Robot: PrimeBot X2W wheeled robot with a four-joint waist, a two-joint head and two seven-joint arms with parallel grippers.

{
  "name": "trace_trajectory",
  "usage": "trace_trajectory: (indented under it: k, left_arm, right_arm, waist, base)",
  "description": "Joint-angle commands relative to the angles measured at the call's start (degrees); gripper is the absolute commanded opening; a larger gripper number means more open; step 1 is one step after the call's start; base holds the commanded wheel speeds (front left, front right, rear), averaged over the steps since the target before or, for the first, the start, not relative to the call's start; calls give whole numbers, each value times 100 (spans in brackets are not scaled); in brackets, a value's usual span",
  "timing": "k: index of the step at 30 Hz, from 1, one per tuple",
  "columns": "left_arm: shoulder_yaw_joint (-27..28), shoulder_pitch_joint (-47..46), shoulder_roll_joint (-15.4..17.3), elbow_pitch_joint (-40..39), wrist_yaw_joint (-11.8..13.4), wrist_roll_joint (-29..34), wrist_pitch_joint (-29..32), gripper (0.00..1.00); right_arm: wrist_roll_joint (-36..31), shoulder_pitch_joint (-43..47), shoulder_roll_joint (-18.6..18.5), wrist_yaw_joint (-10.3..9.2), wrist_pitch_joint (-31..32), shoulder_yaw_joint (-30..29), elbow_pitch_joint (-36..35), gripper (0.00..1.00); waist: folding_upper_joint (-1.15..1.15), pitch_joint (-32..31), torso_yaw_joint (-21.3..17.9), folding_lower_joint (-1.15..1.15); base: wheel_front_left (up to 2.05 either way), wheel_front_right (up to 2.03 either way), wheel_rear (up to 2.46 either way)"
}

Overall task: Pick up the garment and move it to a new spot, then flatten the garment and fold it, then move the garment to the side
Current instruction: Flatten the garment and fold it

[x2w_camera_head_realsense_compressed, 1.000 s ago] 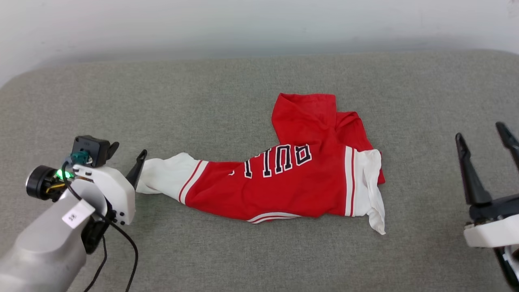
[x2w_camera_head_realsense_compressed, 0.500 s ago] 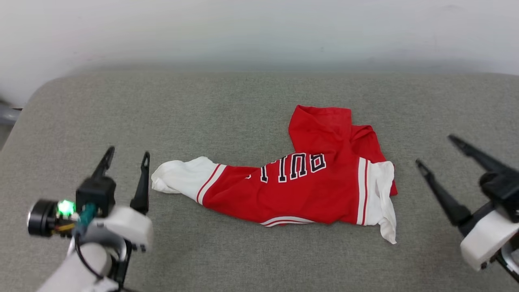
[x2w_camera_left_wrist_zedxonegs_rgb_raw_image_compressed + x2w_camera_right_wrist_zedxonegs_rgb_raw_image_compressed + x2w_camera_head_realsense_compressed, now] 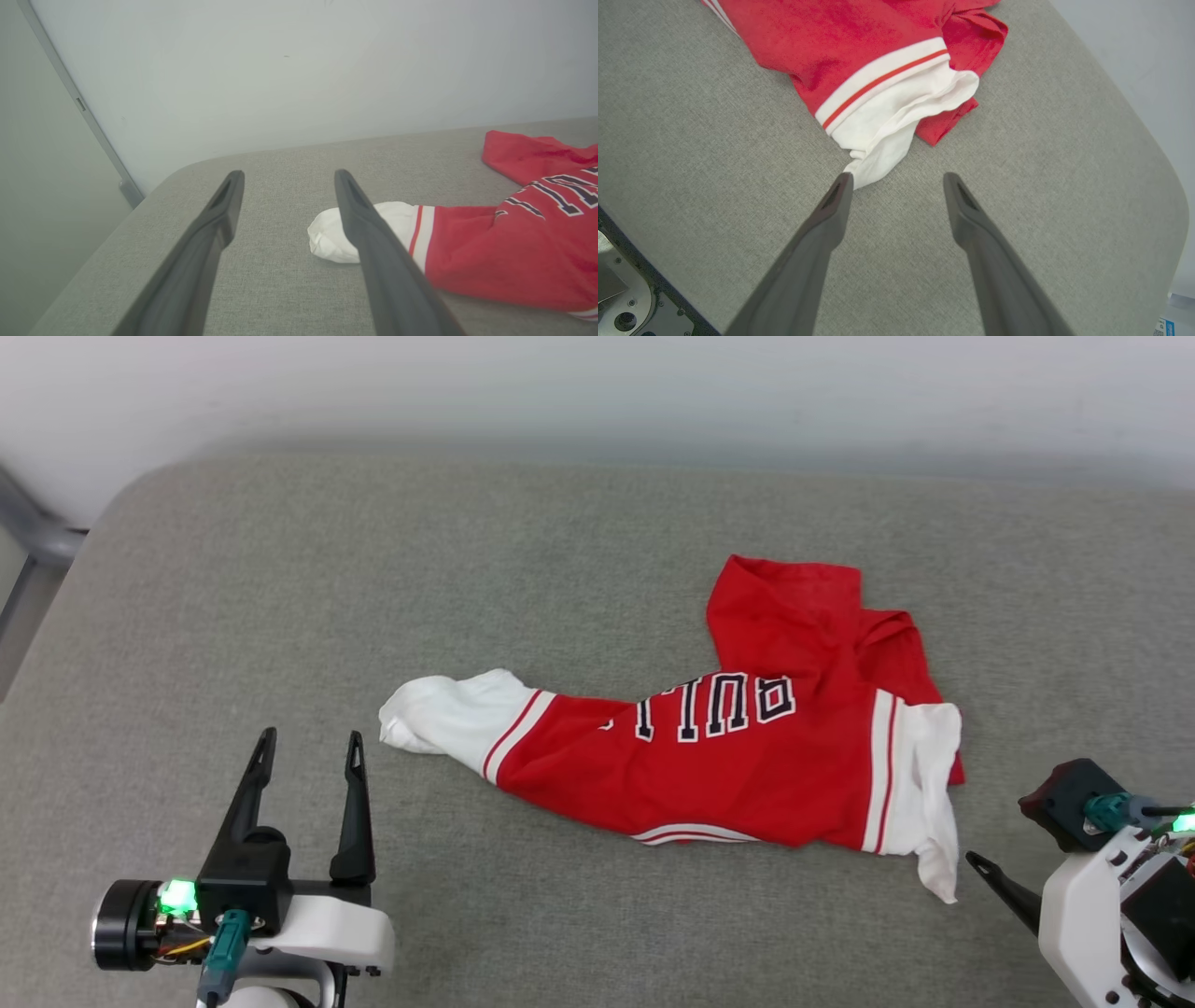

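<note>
The garment [image 3: 728, 756] lies crumpled near the middle of the grey padded counter [image 3: 560, 569], its long axis running roughly from 9 to 3 o'clock, a white sleeve at each end and a red flap reaching toward 12. The left end effector [image 3: 312, 739] stands open and empty, and the left sleeve [image 3: 439, 719] sits near it at about 1 o'clock, apart from the fingers. The right end effector [image 3: 899, 179] is also spread wide with nothing in it. The limp tip of the right sleeve [image 3: 896, 126] lies just beside one finger, at about 11 o'clock from it. Each arm has its own sleeve close by, and the right looks to me slightly the nearer. There is plenty of bare counter toward 9 and 6 o'clock. The wall [image 3: 597, 392] closes off 12, and the counter's rounded edge curves away past the right sleeve.
</note>
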Motion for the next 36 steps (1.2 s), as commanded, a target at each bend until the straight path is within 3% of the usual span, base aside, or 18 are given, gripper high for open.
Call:
trace_trajectory:
  k: [1,15,17,22,26,36]
  left_arm:
    - [68,60,-66,-20,-42,65,-13,100]
    - [685,-116,-921,166,-924,807,-13,100]
    - [774,-101,-1007,193,-1001,885,-13,100]
    - [981,48,-1163,272,-1175,1031,-14,100]
    - [1105,170,-1274,302,-1296,1118,-14,100]
    - [1433,486,-1456,330,-1524,1272,-14,100]
  right_arm:
    - [35,-91,24,-8,-4,35,70,100]
    - [147,-505,311,-7,-497,1044,1576,100]
    - [117,-578,292,-8,-658,1131,1780,0]
    - [334,-641,389,-5,-1137,1037,1975,0]
    - [613,-477,503,-6,-1491,634,1720,0]
    - [1276,1157,977,-6,-1593,-1206,709,0]
  waist:
    - [0,91,84,0]
    - [0,627,520,0]
    - [0,634,516,0]
    - [0,503,354,0]
    - [0,298,192,0]
    - [0,-99,-236,0]
  base:
    - [0,0,0]
    - [0,0,0]
    - [0,0,0]
    - [0,0,0]
    - [0,0,0]
    - [0,0,0]
